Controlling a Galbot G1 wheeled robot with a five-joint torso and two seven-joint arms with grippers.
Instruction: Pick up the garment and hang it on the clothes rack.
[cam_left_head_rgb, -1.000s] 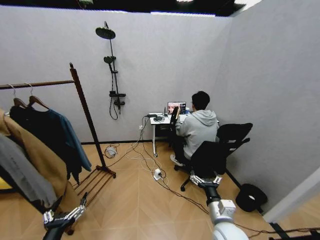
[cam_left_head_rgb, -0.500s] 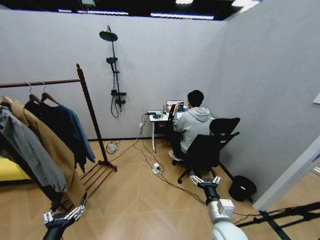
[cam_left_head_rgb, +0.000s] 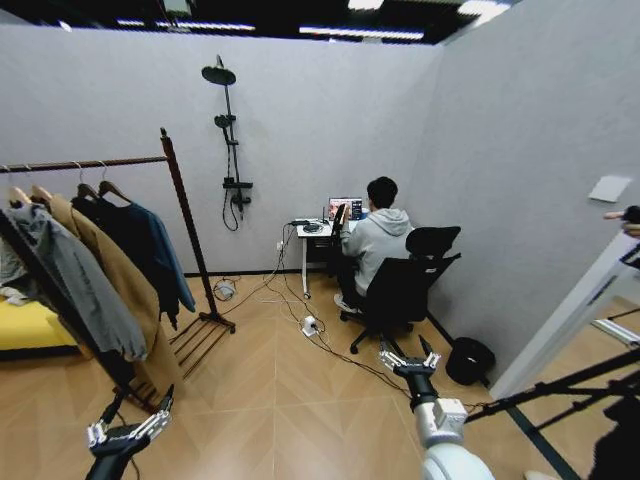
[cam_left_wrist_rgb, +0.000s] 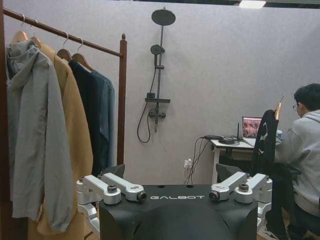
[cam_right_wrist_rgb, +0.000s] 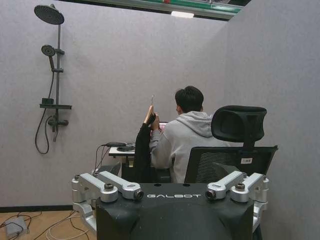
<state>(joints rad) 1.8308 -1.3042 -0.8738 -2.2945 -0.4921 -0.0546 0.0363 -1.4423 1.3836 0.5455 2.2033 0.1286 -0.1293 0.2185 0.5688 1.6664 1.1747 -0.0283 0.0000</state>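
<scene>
The clothes rack (cam_left_head_rgb: 183, 220) stands at the left, a dark wooden post and bar. The teal-blue garment (cam_left_head_rgb: 168, 258) hangs on a wooden hanger at the bar's right end, beside a black coat, a tan coat and a grey hooded jacket. The left wrist view shows the garment (cam_left_wrist_rgb: 106, 117) next to the rack's post (cam_left_wrist_rgb: 121, 100). My left gripper (cam_left_head_rgb: 128, 431) is low at the front left, open and empty, well short of the rack. My right gripper (cam_left_head_rgb: 408, 358) is low at the front right, open and empty. Both show spread fingers (cam_left_wrist_rgb: 120, 189) (cam_right_wrist_rgb: 117, 187) in their wrist views.
A person sits in a black office chair (cam_left_head_rgb: 400, 290) at a small white desk (cam_left_head_rgb: 312, 232). A dark garment on a hanger (cam_right_wrist_rgb: 141, 150) hangs by the desk. Cables and a power strip (cam_left_head_rgb: 311, 325) lie on the floor. A black bag (cam_left_head_rgb: 468, 358) and slanted bars (cam_left_head_rgb: 560, 385) are right.
The whole picture has shifted: the camera moved, bringing more of the rack and the right-hand wall into view. Both grippers hold the same place in the picture, still open.
</scene>
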